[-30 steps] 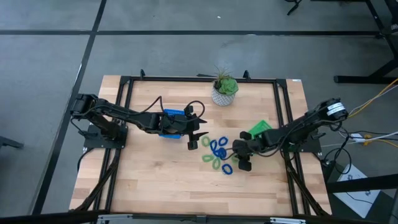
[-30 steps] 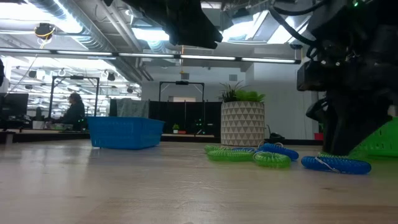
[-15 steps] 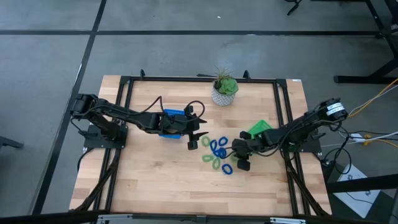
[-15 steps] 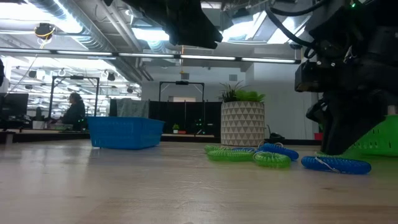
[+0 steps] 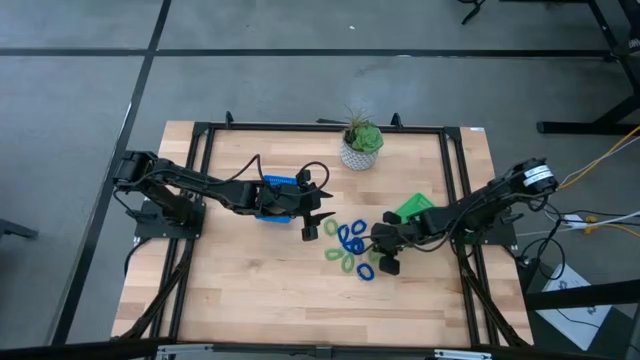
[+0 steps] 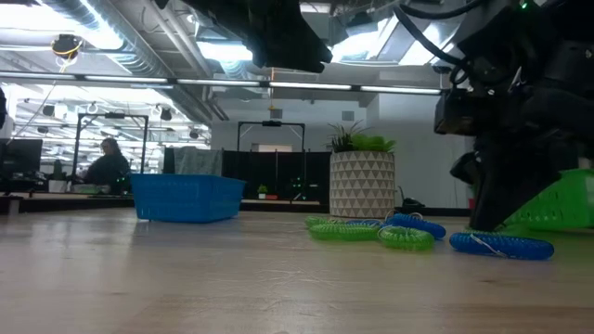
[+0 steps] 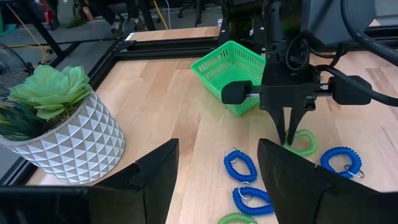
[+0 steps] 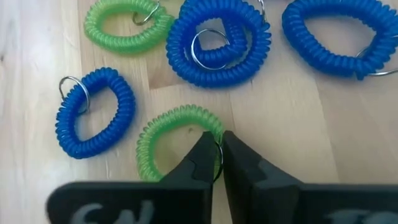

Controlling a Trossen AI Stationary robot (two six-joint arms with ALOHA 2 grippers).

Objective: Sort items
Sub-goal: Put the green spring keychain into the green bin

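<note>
Several blue and light green coil rings [image 5: 350, 245] lie flat in a cluster on the wooden table, between the blue tray [image 5: 275, 197] and the green tray [image 5: 415, 210]. My right gripper [image 8: 219, 146] points steeply down at the cluster's right side and is shut on one green ring [image 8: 180, 113], which also shows in the left wrist view [image 7: 305, 142]. My left gripper [image 5: 318, 224] hangs open above the table, just right of the blue tray, with nothing between its fingers. My right gripper pinches one side of the green ring's coil [image 8: 214, 127] between its two fingertips [image 8: 202, 155]. One finger stands inside the loop and one outside. The fingers come from above, slanting down from the table's right. The ring lies flat on the table.
A white patterned pot with a green plant [image 5: 361, 147] stands at the far middle of the table. A black frame [image 5: 200, 180] runs along the table's sides. Blue rings [image 8: 214, 40] lie close beside the held one. Bare wood lies toward the near edge.
My right gripper has shut its fingers on the green ring's side and moved a little to the left, and now slants more. The ring stays on the table.
</note>
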